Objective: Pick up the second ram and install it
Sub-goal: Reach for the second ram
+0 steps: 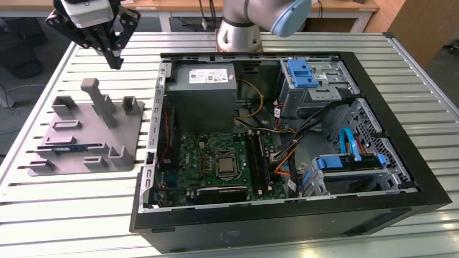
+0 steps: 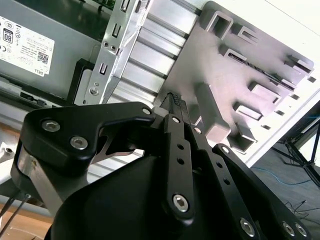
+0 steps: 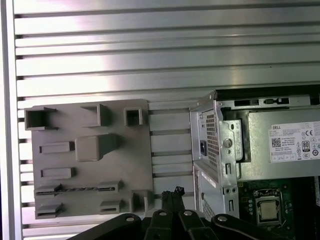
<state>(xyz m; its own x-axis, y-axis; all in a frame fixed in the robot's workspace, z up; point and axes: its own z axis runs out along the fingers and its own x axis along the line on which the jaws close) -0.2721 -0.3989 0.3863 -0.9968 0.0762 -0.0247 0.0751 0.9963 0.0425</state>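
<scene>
Slatted table (image 1: 72, 193), second ram (image 1: 72, 146) in gray holder (image 1: 126, 131), gripper (image 1: 115, 63) well apart

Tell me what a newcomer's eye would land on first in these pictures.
The open computer case dominates the middle of the slatted table, its motherboard exposed. At the exterior view's left lies a gray holder plate with the second ram resting in it, and the gripper, shut and empty, hangs above that plate's edge.
</scene>
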